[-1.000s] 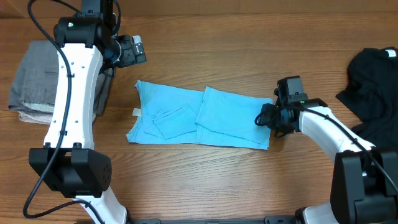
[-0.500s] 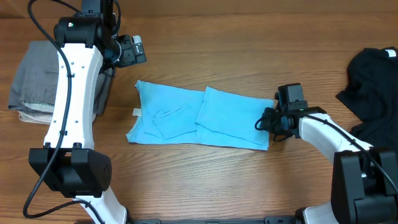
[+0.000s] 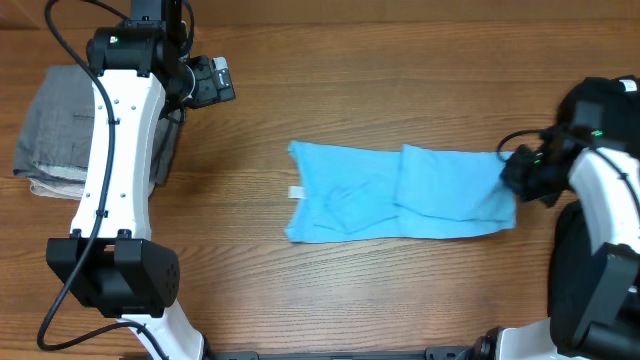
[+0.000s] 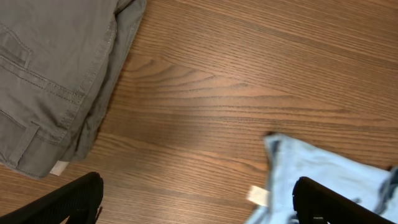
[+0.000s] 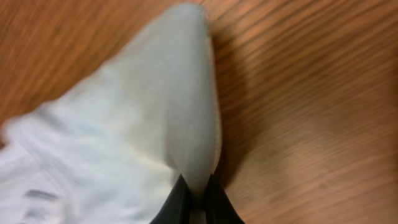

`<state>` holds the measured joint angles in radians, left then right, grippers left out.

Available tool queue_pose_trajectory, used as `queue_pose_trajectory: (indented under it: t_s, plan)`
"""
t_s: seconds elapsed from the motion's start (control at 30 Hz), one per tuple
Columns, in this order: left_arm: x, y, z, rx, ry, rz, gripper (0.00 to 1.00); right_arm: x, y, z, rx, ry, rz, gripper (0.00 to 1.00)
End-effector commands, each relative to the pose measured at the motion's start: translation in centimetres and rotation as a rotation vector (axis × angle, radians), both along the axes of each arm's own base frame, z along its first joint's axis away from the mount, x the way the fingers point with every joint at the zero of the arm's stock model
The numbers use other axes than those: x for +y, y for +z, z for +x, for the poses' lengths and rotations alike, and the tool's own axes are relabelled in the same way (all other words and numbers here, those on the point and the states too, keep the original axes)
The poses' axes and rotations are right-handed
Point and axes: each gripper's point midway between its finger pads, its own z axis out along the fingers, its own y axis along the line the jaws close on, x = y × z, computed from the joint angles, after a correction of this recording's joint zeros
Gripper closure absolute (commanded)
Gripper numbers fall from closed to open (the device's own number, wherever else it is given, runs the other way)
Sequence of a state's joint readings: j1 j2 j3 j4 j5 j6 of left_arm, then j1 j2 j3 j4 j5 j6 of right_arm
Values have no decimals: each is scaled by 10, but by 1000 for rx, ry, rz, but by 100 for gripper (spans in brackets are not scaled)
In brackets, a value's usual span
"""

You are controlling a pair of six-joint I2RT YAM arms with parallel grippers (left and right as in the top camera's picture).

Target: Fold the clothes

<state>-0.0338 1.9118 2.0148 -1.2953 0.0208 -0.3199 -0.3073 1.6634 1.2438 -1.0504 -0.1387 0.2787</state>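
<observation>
one t-shirt (image 3: 400, 192), at least three other garments (image 3: 60, 120), two arms (image 3: 115, 150)

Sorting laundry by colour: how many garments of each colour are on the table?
Light blue T-shirt: 1
Grey folded garment: 1
Black garment: 1
Whitish folded garment: at least 1
Total: at least 4

The T-shirt (image 3: 400, 192) was plain light blue, with a small white neck label (image 3: 296, 192) at its left edge. In the right wrist view the cloth looked washed out, nearly white. The table (image 3: 400, 80) was warm brown wood with fine darker grain lines. Folded trousers (image 3: 55, 120) at the far left were greyish khaki, with whitish folded cloth under them. The left arm (image 3: 115, 140) and right arm (image 3: 605, 185) were white with black joints. The left gripper (image 3: 208, 82) and right gripper (image 5: 191, 202) were black.
</observation>
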Motion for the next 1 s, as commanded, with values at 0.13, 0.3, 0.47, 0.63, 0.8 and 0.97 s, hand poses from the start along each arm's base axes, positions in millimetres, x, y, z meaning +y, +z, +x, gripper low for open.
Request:
queue_pose_trajectory:
  t_s: [0.13, 0.3, 0.47, 0.63, 0.8, 0.97]
  plan:
    - [2, -2, -1, 7, 12, 6, 0, 24, 77, 33, -140, 87, 69, 96]
    - [2, -2, -1, 6, 12, 6, 0, 93, 116, 41, -208, 254, 183, 96]
    - [2, -2, -1, 7, 12, 6, 0, 163, 124, 37, -226, 429, 242, 96]
    - [2, -2, -1, 7, 12, 6, 0, 211, 121, 28, -216, 525, 210, 96]
    - [2, -2, -1, 7, 12, 6, 0, 241, 108, 18, -190, 592, 143, 96]
    - [2, -2, -1, 7, 12, 6, 0, 277, 88, 25, -205, 609, 168, 96]
